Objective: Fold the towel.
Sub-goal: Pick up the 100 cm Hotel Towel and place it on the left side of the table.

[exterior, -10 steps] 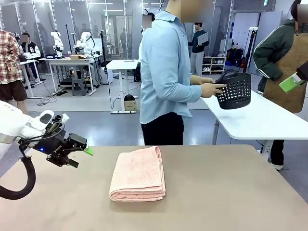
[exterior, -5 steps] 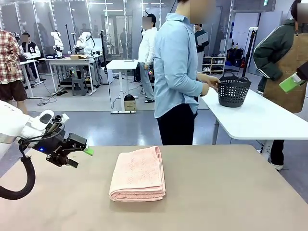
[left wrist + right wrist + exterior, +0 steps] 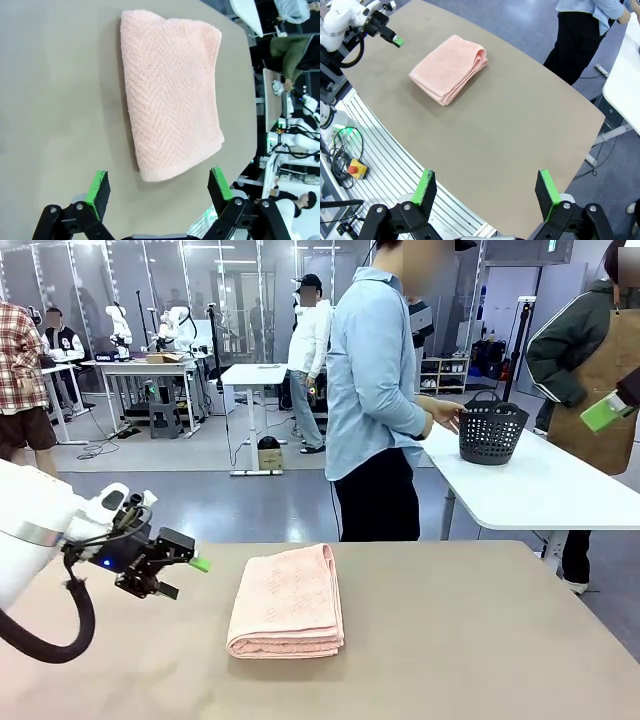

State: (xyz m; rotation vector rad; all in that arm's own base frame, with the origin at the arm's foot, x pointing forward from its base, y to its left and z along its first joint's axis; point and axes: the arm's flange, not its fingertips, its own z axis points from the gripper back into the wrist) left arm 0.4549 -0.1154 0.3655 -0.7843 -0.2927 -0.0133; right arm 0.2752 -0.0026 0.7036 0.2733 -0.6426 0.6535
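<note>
The towel (image 3: 287, 602), pale salmon pink, lies folded into a thick rectangle in the middle of the tan table (image 3: 470, 640). My left gripper (image 3: 184, 577) hovers open just left of it, a little above the table. In the left wrist view the towel (image 3: 170, 90) lies ahead of the open left gripper (image 3: 159, 181), nothing between the green pads. From high up, the right wrist view looks down on the towel (image 3: 450, 67) past my open, empty right gripper (image 3: 487, 187). Neither gripper touches the cloth.
A person in a light blue shirt (image 3: 375, 390) stands beyond the far table edge, turned away, hands at a dark plastic basket (image 3: 492, 428) on a white side table (image 3: 540, 490). Another person (image 3: 590, 370) stands at that table's far side.
My left gripper has shifted slightly right, toward the towel. The person has carried the basket right and set it on the white table. The towel has not moved.
</note>
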